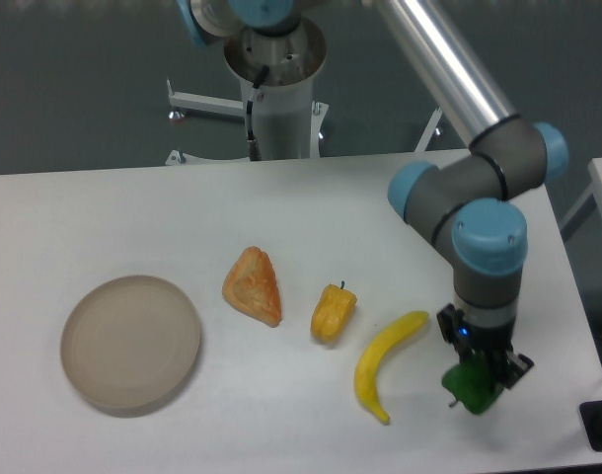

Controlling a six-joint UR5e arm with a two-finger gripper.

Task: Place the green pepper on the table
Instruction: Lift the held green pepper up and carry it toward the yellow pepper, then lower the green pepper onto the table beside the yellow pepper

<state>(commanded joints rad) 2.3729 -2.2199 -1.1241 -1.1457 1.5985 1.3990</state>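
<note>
We see the tool (476, 373) pointing down at the near right part of the white counter (104, 207), its fingers pinching the green pepper (470, 389) from above. We cannot tell whether the pepper touches the counter or hangs over it. Just to its left lies a yellow banana (382, 364), curved, running from near to far, apart from the pepper. Further left stands an orange-yellow pepper (333, 312) with a short dark stem, near the banana's far tip but not touching it. Left of that lies an orange wedge-shaped piece of toy food (254, 286). A round beige plate (131, 342) rests well apart at the near left of the counter.
</note>
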